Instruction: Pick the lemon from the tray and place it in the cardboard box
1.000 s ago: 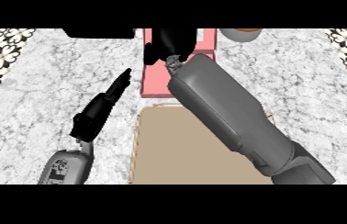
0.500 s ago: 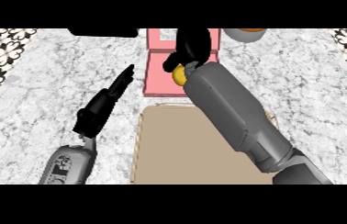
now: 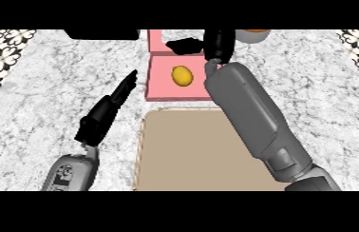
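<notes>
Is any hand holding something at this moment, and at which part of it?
Nothing is held. The lemon lies alone in the pink cardboard box; the right hand is beyond the lemon, the left hand is straight.

Our right forearm (image 3: pixel 252 117) covers the pink cardboard box's right side; the tray runs off below.

The lemon (image 3: pixel 182 76) lies in the pink cardboard box, apart from both hands. The right hand (image 3: pixel 214 44) is positioned above the box's far portion, beyond and to the right of the lemon, fingers relaxed and holding nothing. The right forearm (image 3: pixel 254 119) runs diagonally across the cardboard box's right edge and the tray. The tray sits just beside the box's near edge. The left hand (image 3: pixel 112 105) rests over the marble counter (image 3: pixel 49 83) left of the tray, fingers straight.
</notes>
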Available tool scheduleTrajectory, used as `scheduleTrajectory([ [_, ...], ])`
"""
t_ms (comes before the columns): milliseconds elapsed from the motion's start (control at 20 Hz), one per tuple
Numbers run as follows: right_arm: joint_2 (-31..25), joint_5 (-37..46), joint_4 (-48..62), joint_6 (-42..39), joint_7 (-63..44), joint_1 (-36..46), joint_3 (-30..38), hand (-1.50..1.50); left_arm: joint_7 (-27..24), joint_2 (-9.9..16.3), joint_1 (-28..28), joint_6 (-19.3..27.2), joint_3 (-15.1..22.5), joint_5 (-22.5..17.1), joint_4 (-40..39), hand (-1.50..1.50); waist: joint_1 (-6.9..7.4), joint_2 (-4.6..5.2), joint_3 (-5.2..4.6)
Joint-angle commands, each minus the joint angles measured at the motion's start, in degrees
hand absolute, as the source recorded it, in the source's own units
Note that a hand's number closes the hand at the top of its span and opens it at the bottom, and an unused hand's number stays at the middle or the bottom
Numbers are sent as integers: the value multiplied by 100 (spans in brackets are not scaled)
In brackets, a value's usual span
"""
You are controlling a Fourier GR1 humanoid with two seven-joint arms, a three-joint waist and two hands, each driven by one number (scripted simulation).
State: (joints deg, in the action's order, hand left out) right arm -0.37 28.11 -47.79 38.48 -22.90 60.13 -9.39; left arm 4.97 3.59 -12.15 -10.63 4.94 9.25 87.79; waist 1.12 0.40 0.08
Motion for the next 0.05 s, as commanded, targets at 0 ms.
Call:
scheduleTrajectory([
  [0,-128,-735,-488,197,939,-422,620,-150,-90,-14,151,99,25,108,25,0,-54,-12,0],
])
